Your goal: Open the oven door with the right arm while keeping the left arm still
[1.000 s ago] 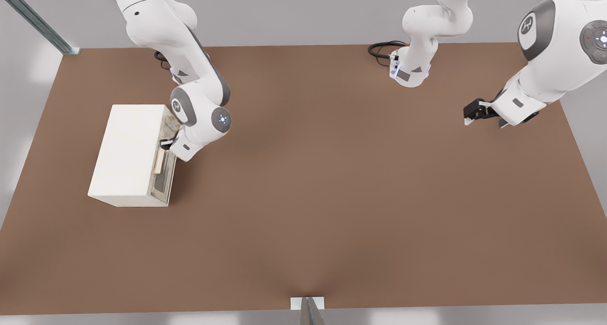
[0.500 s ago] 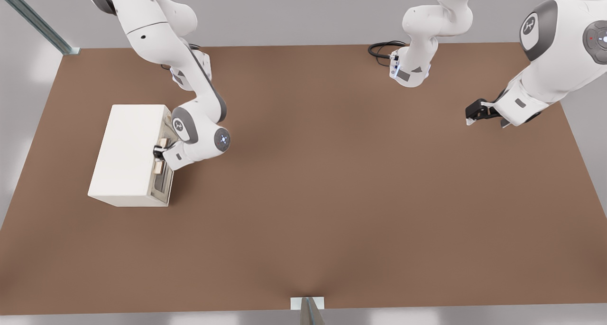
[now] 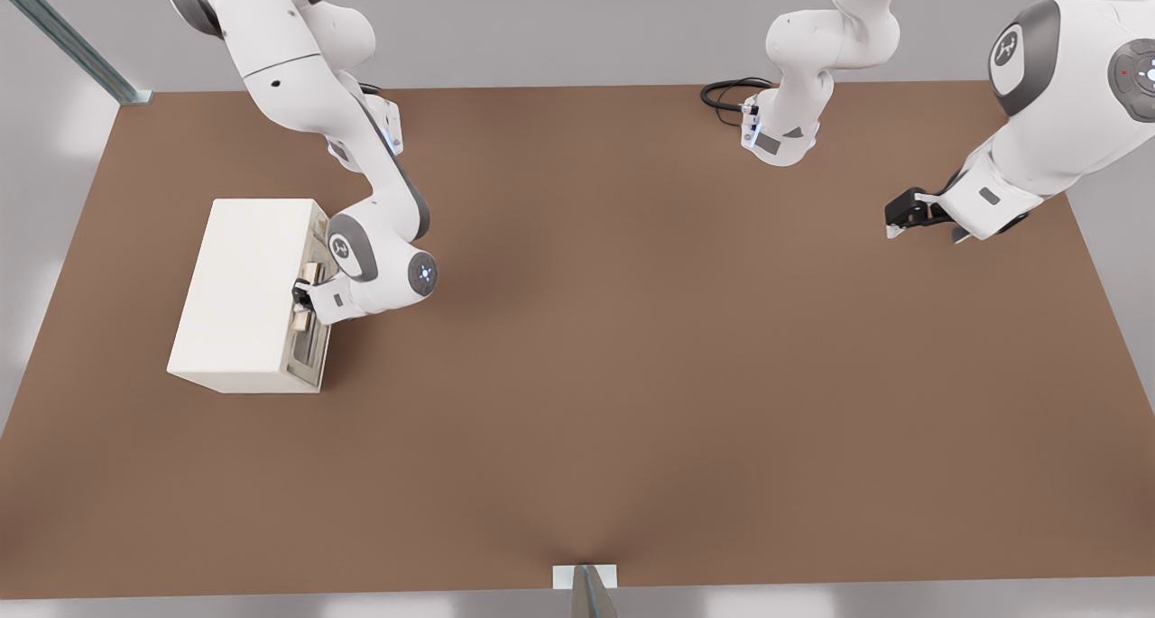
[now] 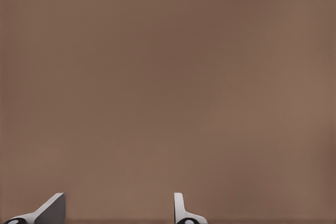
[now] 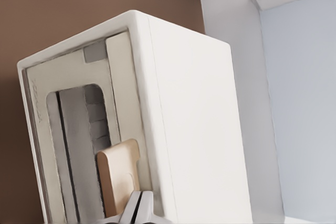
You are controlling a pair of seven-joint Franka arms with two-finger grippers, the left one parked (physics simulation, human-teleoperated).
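While gripper (image 3: 303,295) sits at handle (image 5: 118,176) of oven door (image 3: 311,304), front view's left, door shut; fingers (image 5: 137,208) pressed together beside handle, not pinching it. Risk: pull slips off.

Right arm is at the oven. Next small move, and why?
Probably a short pull on the pale wooden bar handle toward the front view's right, away from the cream-white box oven. The black two-finger gripper sits right at that handle, and the beige-framed, dark-windowed oven door looks flush and shut. The hinge side is unclear, so keep it gentle.
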